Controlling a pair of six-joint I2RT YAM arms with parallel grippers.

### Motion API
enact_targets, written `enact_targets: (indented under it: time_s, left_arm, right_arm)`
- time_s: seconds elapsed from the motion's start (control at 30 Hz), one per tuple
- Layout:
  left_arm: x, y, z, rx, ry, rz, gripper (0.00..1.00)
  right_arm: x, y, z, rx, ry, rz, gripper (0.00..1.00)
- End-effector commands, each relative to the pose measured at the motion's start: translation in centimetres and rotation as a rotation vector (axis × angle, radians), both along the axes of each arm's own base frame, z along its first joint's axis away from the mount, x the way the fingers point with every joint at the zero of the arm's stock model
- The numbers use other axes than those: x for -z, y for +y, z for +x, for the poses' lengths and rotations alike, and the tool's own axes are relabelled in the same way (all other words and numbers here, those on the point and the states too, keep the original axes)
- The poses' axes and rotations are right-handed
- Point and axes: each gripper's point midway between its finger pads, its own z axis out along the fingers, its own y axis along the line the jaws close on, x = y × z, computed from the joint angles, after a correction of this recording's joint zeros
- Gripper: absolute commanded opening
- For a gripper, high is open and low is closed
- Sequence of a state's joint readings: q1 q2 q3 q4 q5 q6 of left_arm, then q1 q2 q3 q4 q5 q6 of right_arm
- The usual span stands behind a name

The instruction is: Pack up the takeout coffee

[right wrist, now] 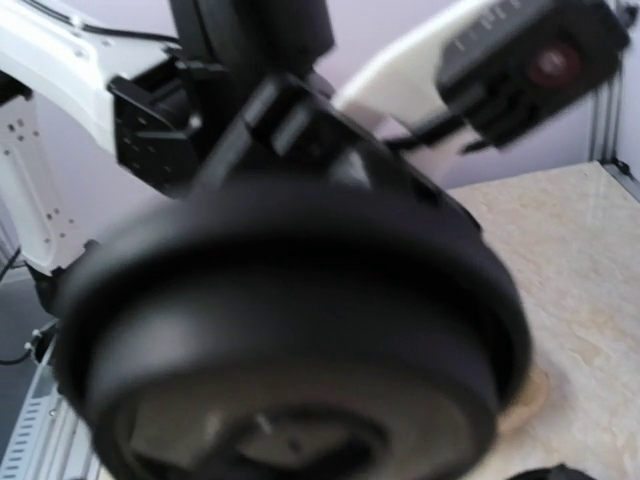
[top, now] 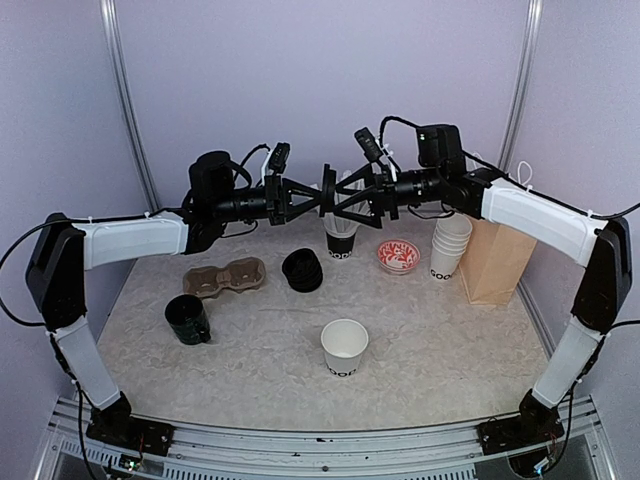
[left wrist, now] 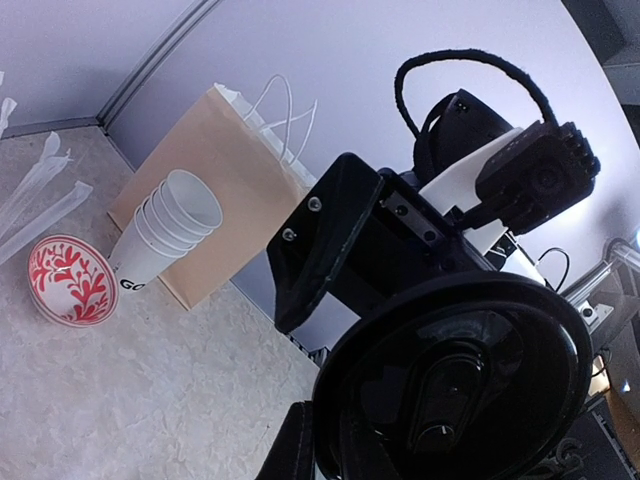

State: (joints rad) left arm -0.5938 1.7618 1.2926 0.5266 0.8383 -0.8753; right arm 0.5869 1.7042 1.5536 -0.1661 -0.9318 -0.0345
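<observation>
Item: black lid [left wrist: 450, 395], held on edge in mid-air between my left pincer [top: 319, 197] and right pincer [top: 339, 200], both tips meeting on it. I judged this a handover. The left pincer clamped it, nearly shut, and the right stood wide open.

Item: white paper cup [top: 344, 346], upright and uncovered on the worktop [top: 450, 340] below, awaiting that lid.

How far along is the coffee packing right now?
Early. Done: nothing is packed yet; the white cup stands open and uncapped. In hand: a black lid is up in the air between the left gripper and right gripper; the left gripper's jaws grip it. Left: capping the cup, then probably packing it in the paper bag.
</observation>
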Motion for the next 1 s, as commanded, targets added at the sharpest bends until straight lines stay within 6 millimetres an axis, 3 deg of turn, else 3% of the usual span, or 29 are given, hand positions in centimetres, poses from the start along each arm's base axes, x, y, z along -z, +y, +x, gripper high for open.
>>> enact_targets:
  time_s: [0.0,0.2,0.6,0.7,0.83,0.97]
  left_arm:
    - [0.3,-0.7,-0.5,0.03,-0.01,-0.008,0.11]
    - [0.5,-0.9,-0.6,0.032,-0.006,-0.006,0.11]
    - [0.7,-1.1,-0.7,0.03,-0.004,0.003,0.13]
    - [1.2,-1.0,-0.5,0.016,-0.007,0.027,0.22]
    - [2.6,-0.2,0.1,-0.038,-0.001,0.108,0.44]
    - [3.9,2.3,1.2,-0.118,-0.023,0.253,0.48]
  right_arm:
    - [-1.6,1.1,-0.9,-0.056,-0.002,0.038,0.98]
    - [-2.0,1.6,-1.4,-0.07,0.048,0.049,0.93]
    - [-1.3,1.7,-1.0,-0.055,0.084,0.041,0.7]
    - [-1.0,1.6,-1.0,-0.047,0.077,0.028,0.66]
    - [-0.5,1.0,-1.1,-0.034,0.053,-0.011,0.64]
    - [1.3,-0.2,-1.4,-0.011,-0.054,-0.126,0.63]
